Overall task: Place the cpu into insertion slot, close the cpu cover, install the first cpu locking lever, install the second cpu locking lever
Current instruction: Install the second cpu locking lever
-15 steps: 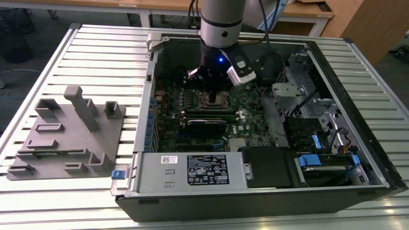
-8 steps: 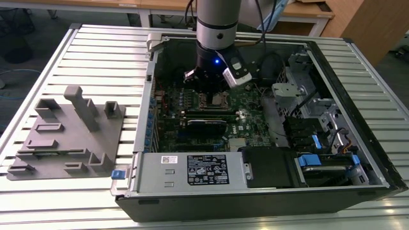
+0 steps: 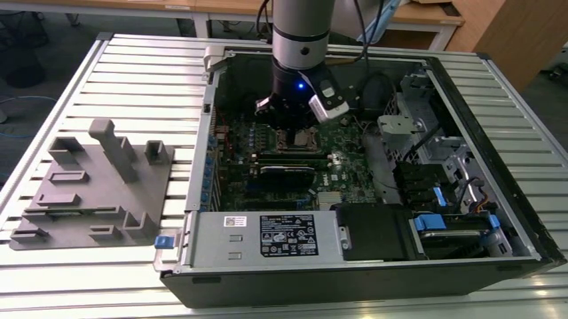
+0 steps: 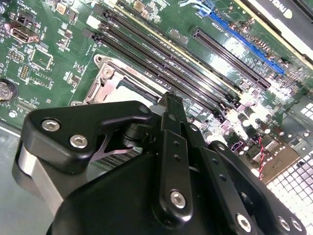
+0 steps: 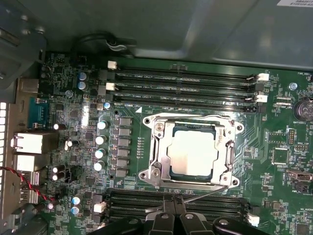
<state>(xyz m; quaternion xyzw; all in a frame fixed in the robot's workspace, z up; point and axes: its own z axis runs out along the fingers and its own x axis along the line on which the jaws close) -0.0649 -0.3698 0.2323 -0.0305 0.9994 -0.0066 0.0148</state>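
grey arm, black gripper

the arm (image 3: 302, 26) is a smooth silver-grey cylinder ending in a black wrist section with a small blue light. a white-and-black block sits on one side of that wrist. the gripper (image 4: 168, 110) is matte black, built from flat linkage bars and rounded plates joined by silver hex-socket screws, with a brushed metal cylinder at one edge in the second wrist view.

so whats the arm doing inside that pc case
A single robot arm reaches down into an open computer case, its gripper hanging just above the motherboard beside the insertion slot. The cpu already sits in the slot, and the cpu cover lies closed around it, the chip's metal top showing through its window. A thin locking lever runs along the socket edge nearest the gripper.
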